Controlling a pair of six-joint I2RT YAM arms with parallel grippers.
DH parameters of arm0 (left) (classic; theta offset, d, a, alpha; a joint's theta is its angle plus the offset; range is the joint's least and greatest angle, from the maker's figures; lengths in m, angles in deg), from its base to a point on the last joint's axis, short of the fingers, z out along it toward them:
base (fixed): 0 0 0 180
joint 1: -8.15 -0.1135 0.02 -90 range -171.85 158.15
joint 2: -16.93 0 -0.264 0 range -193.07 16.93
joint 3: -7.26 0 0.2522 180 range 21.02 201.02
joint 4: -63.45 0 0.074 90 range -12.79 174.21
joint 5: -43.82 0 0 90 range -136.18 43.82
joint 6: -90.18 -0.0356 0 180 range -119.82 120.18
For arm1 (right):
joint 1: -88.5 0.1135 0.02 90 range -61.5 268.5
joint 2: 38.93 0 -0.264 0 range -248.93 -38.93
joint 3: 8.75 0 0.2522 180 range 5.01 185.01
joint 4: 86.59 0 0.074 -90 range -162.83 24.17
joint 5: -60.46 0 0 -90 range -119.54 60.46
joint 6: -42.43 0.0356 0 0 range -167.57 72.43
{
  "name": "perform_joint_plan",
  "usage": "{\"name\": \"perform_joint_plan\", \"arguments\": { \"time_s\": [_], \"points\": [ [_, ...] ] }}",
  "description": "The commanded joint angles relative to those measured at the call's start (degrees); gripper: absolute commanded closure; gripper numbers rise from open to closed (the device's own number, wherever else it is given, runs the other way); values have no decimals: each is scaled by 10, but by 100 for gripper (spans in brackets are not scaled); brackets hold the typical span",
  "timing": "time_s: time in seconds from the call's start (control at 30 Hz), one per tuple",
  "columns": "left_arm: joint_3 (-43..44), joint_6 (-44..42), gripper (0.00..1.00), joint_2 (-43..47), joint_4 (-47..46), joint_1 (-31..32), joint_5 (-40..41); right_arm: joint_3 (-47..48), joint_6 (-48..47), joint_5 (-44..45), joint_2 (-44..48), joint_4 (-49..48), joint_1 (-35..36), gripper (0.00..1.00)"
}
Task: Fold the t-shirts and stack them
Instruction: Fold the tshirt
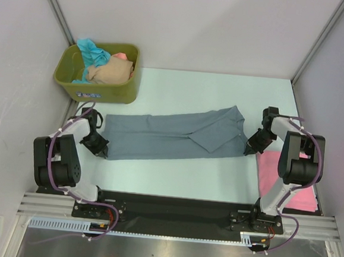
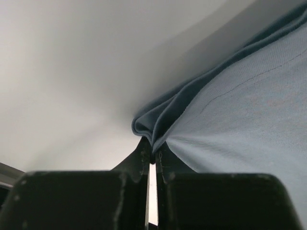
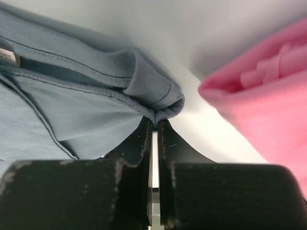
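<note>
A slate grey-blue t-shirt (image 1: pixel 171 134) lies folded into a long band across the middle of the table. My left gripper (image 1: pixel 102 148) is shut on its left end; in the left wrist view the folded hem (image 2: pixel 158 120) is pinched between the fingertips. My right gripper (image 1: pixel 251 148) is shut on the right end, where the ribbed edge (image 3: pixel 160 108) bunches at the jaw tips. A pink t-shirt (image 1: pixel 284 179) lies flat at the right, partly under the right arm, and shows close by in the right wrist view (image 3: pixel 268 96).
An olive-green tub (image 1: pixel 101 84) at the back left holds teal (image 1: pixel 94 54), beige (image 1: pixel 111 73) and salmon cloth. Grey walls close in the table on the left, back and right. A black strip runs along the near edge by the arm bases.
</note>
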Motion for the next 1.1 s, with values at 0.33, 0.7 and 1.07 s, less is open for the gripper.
{"name": "perform_joint_plan", "arguments": {
  "time_s": [0.33,0.7,1.07],
  "points": [
    [-55,38,45,174,106,-19,48,-17,-56,1,129,69,6,70],
    [64,-131,26,186,52,-6,22,-29,-36,-89,161,33,-2,37],
    [83,-243,36,130,-14,34,-14,-68,-16,-102,150,-20,3,40]
  ]
}}
